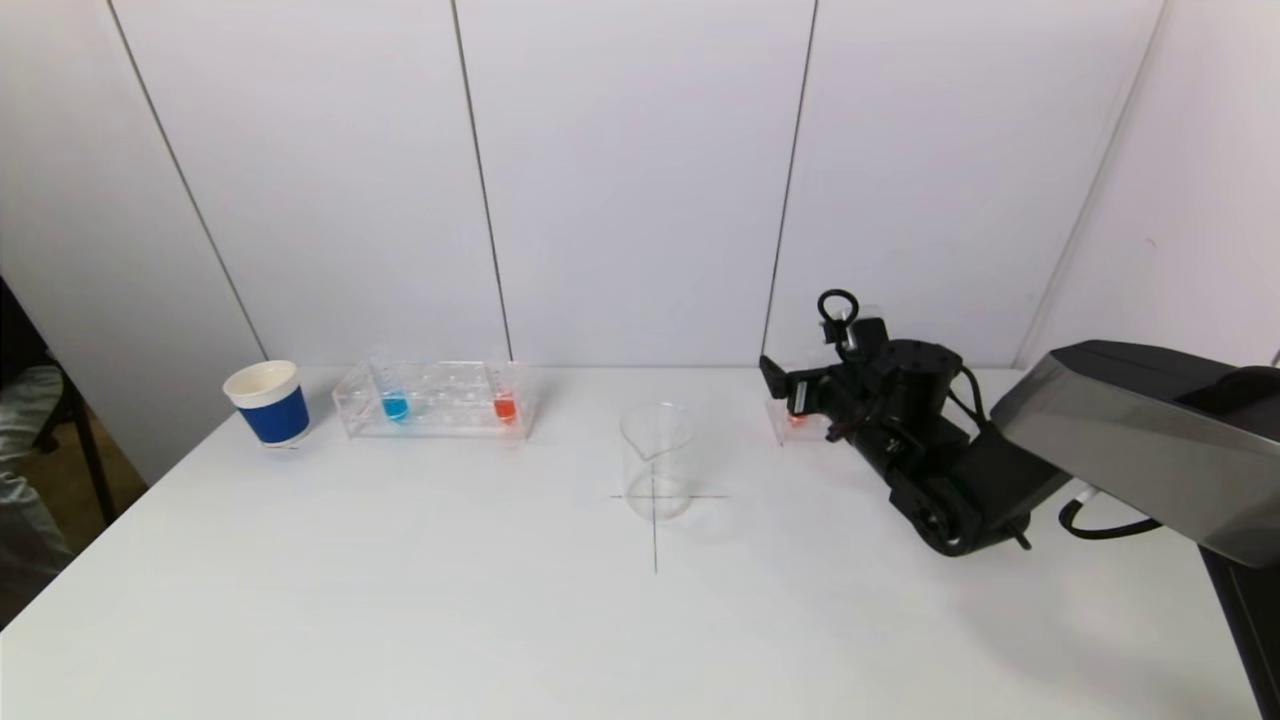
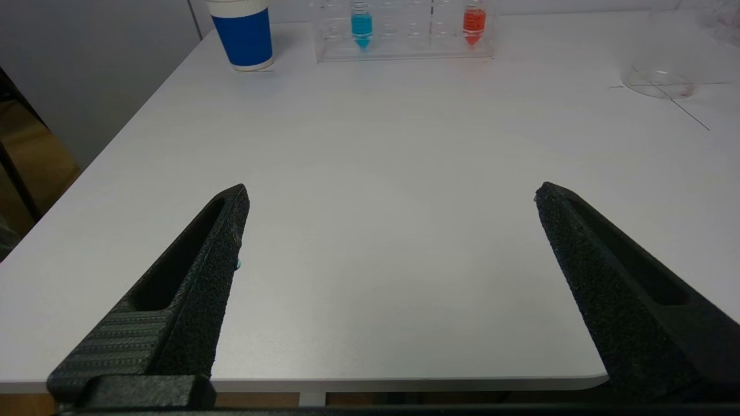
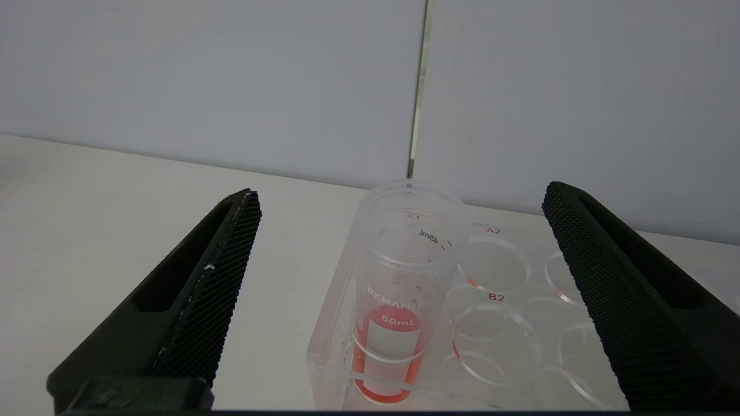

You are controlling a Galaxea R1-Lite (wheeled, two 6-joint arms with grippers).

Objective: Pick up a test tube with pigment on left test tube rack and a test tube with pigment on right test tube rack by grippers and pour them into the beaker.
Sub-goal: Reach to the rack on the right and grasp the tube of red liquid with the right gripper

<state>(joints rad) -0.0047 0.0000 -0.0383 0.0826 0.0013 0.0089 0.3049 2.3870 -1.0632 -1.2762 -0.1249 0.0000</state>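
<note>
The left test tube rack [image 1: 435,412] is clear plastic and holds a blue-pigment tube [image 1: 395,405] and a red-pigment tube [image 1: 505,406]. An empty glass beaker [image 1: 655,460] stands at mid-table. My right gripper [image 1: 793,396] hovers over the right rack [image 1: 785,428] and hides most of it. In the right wrist view the gripper [image 3: 402,193] is open, with a red-pigment tube [image 3: 399,300] upright in the rack's [image 3: 520,335] corner hole, between and just beyond the fingers, untouched. My left gripper [image 2: 391,193] is open and empty at the table's near edge, far from the left rack [image 2: 404,51].
A blue and white paper cup [image 1: 268,402] stands left of the left rack. A wall runs close behind both racks. A thin cross is drawn under the beaker. The right arm's dark body reaches in from the right side.
</note>
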